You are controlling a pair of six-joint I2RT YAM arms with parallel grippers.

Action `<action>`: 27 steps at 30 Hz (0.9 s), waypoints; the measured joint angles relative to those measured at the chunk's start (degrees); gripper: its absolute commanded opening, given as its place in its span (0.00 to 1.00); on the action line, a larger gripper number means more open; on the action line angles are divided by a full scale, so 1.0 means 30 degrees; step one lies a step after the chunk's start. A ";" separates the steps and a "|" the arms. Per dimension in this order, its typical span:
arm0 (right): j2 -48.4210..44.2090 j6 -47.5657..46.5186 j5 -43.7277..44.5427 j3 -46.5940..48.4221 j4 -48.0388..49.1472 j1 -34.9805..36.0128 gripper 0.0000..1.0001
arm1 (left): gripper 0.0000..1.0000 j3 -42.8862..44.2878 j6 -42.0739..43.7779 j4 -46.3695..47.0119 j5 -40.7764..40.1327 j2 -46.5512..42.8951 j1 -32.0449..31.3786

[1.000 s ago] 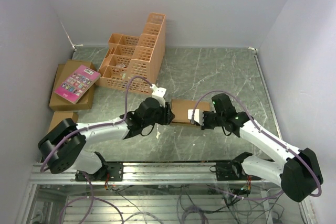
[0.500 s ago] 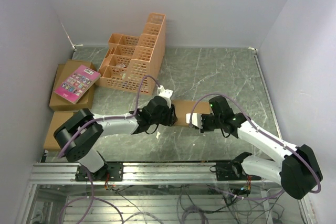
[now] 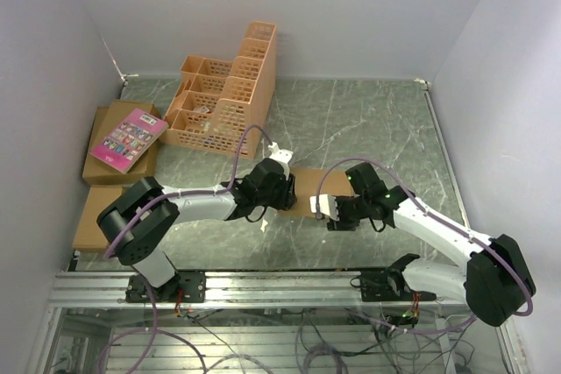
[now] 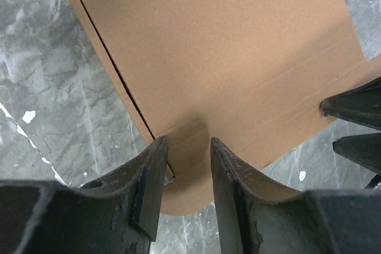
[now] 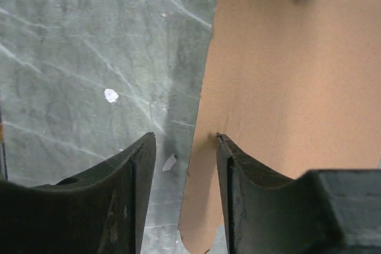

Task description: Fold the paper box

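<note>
The paper box [image 3: 303, 187] stands folded up in brown cardboard, its lid down and the tuck flap still out, on the green marble table, between my two grippers. My left gripper [image 3: 280, 190] is at its left end, open. In the left wrist view the cardboard [image 4: 226, 57] lies under the left gripper [image 4: 186, 150], with a creased rounded flap below the gap. My right gripper [image 3: 326, 208] is at the box's near right corner, open. In the right wrist view the edge of the cardboard [image 5: 286, 75] runs between the fingers of the right gripper [image 5: 184, 153], and one fingertip [image 5: 226, 147] is over the box.
An orange lattice crate [image 3: 223, 98] stands at the back left. A pink book [image 3: 129, 139] lies on brown cartons [image 3: 114, 171] at the left wall, and another carton [image 3: 88, 221] lies nearer. Small white scraps [image 5: 110, 94] dot the table. Walls close in on both sides.
My left arm has stayed at the box's left end. My right gripper has shifted toward the near edge of the box. The box has stayed folded up.
</note>
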 measured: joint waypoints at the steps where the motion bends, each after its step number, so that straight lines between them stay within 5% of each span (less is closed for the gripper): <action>1: -0.0015 -0.0051 -0.0175 0.0058 -0.0306 0.0000 0.51 | 0.47 0.0036 0.0029 -0.0066 0.0000 0.0007 0.0000; 6: -0.0459 -0.0007 -0.1224 0.0583 -0.1778 -0.0007 0.51 | 0.47 0.0255 0.0124 -0.0306 -0.0015 0.0109 0.0000; 10: -0.1020 0.1049 -0.2004 0.1333 -0.1974 -0.0415 0.14 | 0.47 0.0357 0.0131 -0.0459 -0.0015 0.0153 0.0000; 13: -0.0918 0.1989 -0.2157 0.1778 -0.1552 -0.1712 0.01 | 0.46 0.0386 0.0131 -0.0495 -0.0015 0.0175 0.0000; 27: 0.3308 0.3643 -0.0124 0.2382 -0.1188 -0.2892 0.00 | 0.47 0.0393 0.0117 -0.0481 0.0058 0.0175 0.0007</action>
